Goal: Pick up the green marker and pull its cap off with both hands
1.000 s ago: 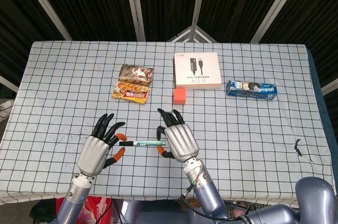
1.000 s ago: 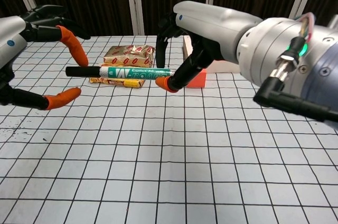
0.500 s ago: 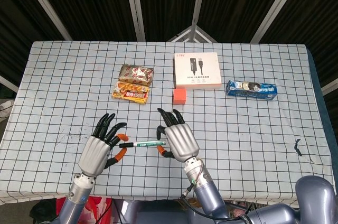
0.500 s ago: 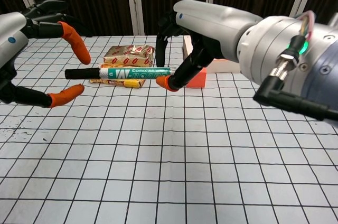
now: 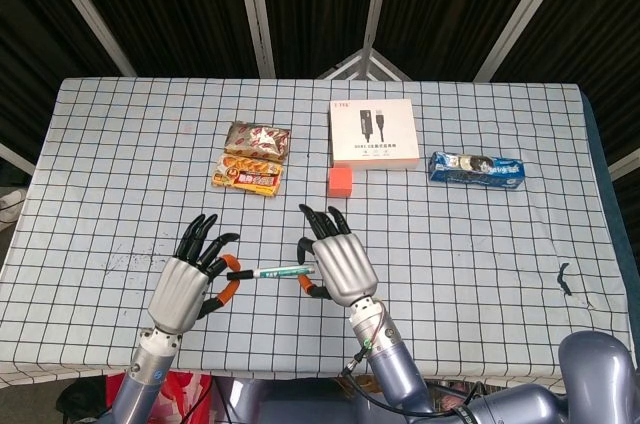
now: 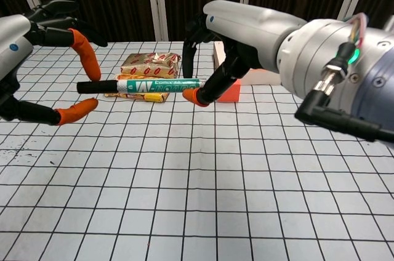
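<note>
The green marker [image 5: 278, 271] [image 6: 157, 85] hangs level above the checked table, its black cap [image 6: 97, 86] pointing towards my left hand. My right hand [image 5: 335, 264] [image 6: 231, 45] pinches the marker's barrel end between an orange-tipped thumb and the fingers above it. My left hand [image 5: 185, 289] [image 6: 24, 36] is spread around the cap. One orange fingertip [image 6: 92, 70] curls down to just behind the cap. The thumb [image 6: 75, 111] stays well below it, apart from the marker.
Two snack packets [image 5: 255, 139] [image 5: 248, 176] lie beyond the hands, with an orange block [image 5: 340, 181], a white cable box [image 5: 373, 133] and a blue packet [image 5: 476, 167] further right. The table's front edge [image 5: 300, 376] runs just under the wrists.
My left hand's upper finger has curled down closer to the cap. The marker and the right hand have hardly moved.
</note>
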`<state>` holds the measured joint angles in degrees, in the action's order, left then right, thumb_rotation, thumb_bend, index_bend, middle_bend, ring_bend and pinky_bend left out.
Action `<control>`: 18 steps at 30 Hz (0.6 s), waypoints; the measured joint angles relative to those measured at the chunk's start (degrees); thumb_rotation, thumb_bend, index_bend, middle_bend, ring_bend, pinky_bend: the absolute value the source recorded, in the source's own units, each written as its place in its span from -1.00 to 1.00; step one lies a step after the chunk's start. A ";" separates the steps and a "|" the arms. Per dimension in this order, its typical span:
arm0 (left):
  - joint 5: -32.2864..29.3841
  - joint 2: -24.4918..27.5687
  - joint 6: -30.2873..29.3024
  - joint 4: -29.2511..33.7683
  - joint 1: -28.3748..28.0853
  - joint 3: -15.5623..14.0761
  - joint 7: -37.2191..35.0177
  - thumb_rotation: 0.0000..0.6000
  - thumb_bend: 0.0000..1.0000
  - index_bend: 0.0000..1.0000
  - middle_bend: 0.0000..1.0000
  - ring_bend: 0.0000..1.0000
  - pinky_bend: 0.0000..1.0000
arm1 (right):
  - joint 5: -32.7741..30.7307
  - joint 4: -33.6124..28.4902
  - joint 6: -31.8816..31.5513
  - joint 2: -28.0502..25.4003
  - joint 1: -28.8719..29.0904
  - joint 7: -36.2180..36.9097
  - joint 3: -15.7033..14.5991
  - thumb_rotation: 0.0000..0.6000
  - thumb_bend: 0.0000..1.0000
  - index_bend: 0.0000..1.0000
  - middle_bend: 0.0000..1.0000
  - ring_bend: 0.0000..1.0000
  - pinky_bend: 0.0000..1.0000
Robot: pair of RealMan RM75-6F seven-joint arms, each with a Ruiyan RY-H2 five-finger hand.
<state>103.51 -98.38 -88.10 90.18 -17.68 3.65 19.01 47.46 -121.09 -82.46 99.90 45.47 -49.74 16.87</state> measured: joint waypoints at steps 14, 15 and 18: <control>0.13 -0.42 -0.69 -0.55 -0.32 0.24 -0.24 1.00 -0.18 0.14 -0.45 -1.00 -1.00 | 0.01 0.58 0.11 0.20 0.51 0.81 -0.16 1.00 -0.02 0.60 -0.84 -0.75 -0.96; 0.15 -0.46 -0.72 -0.59 -0.33 0.24 -0.23 1.00 -0.17 0.15 -0.44 -1.00 -1.00 | 0.02 0.61 0.11 0.20 0.53 0.84 -0.20 1.00 -0.01 0.60 -0.84 -0.75 -0.96; 0.22 -0.62 -0.92 -0.77 -0.33 0.26 -0.14 1.00 -0.13 0.17 -0.43 -1.00 -1.00 | 0.04 0.68 0.10 0.22 0.59 0.89 -0.24 1.00 -0.01 0.60 -0.84 -0.75 -0.96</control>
<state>103.73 -98.99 -89.02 89.41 -18.01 3.91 18.86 47.50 -120.41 -82.36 100.12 46.06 -48.84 16.62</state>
